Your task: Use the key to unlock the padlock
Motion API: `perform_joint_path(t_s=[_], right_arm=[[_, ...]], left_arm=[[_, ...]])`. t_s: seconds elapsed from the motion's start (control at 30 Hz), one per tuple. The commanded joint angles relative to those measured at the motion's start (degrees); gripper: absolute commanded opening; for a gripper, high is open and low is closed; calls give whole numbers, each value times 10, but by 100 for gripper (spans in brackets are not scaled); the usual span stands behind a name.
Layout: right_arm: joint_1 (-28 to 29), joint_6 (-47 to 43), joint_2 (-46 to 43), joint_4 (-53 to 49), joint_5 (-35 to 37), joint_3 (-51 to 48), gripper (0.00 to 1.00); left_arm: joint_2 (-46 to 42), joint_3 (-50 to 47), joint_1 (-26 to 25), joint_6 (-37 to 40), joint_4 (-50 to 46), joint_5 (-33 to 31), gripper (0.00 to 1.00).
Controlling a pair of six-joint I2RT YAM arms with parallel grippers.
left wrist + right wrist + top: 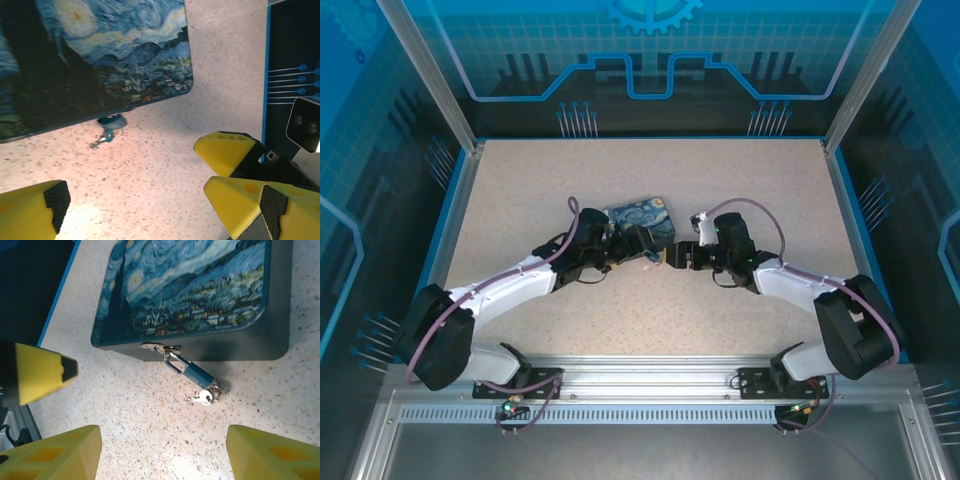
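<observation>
Top view first: the flat box with the blue swirly night-sky painting on its lid (638, 216) sits around the middle of the speckled beige table (760, 190). Both arms reach in toward its near edge. The left gripper (638, 243) is right at the box's near side and the right gripper (672, 258) is just beside it, tips close together. The lock stuff is too small to make out from up here.

Left wrist cam: the box (95, 60) takes up the top left. The little blue-bodied padlock (111, 121) pokes out from under its edge, and the tiny dark grey metal key (98, 143) lies on the table touching the padlock's lower end. The left gripper (165, 205) has its yellow fingers (30, 210) spread wide with nothing between them. A yellow finger (227, 150) from the other arm shows on the right.

Right wrist cam: way clearer. The padlock (192, 372) has its silver shackle hooked through the small metal hasp (155, 346) on the box's (190, 285) front wall, body resting tilted on the table. The key (202, 399) lies flat at the padlock's bottom end; can't tell if anything sits in the keyhole. The right gripper (162, 460) hangs over the table near the key, jaws well apart, gripping nothing.
</observation>
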Motion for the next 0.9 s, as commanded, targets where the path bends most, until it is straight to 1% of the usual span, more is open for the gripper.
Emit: perform_joint_path(t_s=[0.0, 0.17, 0.43, 0.57, 0.87], right_arm=[[13, -8, 29, 4, 9, 18, 68], [24, -18, 65, 11, 19, 34, 68], [42, -19, 98, 1, 31, 70, 67], [46, -23, 118, -14, 35, 104, 67], [51, -28, 189, -35, 22, 192, 67]], left_arm=[[-13, 4, 25, 28, -42, -19, 99], [-9, 14, 55, 47, -54, -18, 99], [8, 54, 85, 105, -104, -36, 99], [17, 73, 97, 130, -131, -54, 99], [25, 79, 114, 135, -132, -53, 99]])
